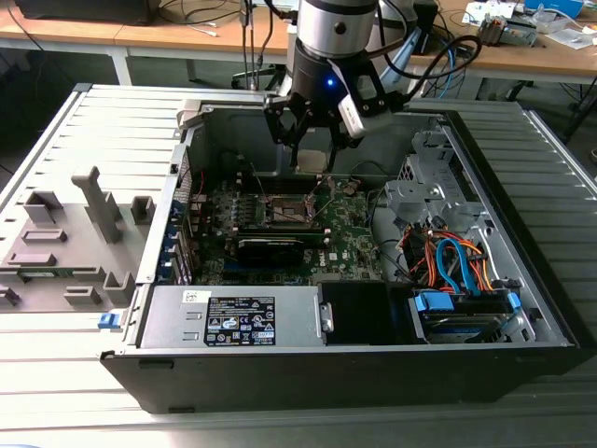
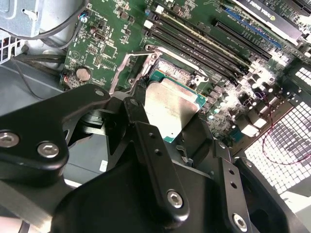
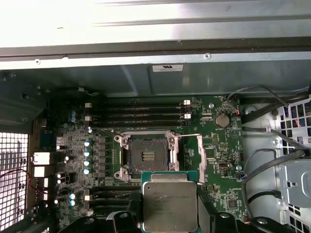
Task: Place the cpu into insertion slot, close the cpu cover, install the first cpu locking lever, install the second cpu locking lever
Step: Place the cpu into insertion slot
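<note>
Gripper (image 1: 315, 140): fingers clamped on opposite edges of the cpu (image 3: 170, 201), whose metal face is turned toward the first wrist view. The cpu hangs over the motherboard (image 3: 218, 145), near the insertion slot (image 3: 146, 158) but apart from it. The slot lies uncovered. The cpu cover (image 3: 200, 154) stands open just beside the slot, with memory slots (image 3: 141, 112) beyond.

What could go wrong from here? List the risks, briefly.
The cpu, gripped by the end effector, hangs off to one side of the insertion slot; lowered misaligned, it could damage the slot.
The open cpu cover stands beside the slot; the chip might catch on it.
</note>
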Action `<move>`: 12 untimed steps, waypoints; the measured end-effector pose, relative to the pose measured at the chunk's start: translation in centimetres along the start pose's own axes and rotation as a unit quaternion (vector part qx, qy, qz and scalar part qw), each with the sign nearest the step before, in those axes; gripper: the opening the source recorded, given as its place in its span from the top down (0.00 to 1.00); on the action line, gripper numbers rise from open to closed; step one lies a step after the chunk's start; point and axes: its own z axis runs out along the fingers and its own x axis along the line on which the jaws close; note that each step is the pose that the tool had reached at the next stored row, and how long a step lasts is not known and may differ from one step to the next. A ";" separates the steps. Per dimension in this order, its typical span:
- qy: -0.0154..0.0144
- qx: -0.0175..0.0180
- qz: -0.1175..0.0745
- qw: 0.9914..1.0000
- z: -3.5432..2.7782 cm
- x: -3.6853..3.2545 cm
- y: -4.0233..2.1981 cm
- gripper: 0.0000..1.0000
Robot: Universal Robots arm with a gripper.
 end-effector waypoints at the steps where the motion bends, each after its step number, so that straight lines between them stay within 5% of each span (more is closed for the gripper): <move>1: 0.000 0.000 0.000 1.000 0.01 0.00 -0.04 0.45; 12: 0.000 0.000 0.000 1.000 0.11 -0.02 -0.67 0.45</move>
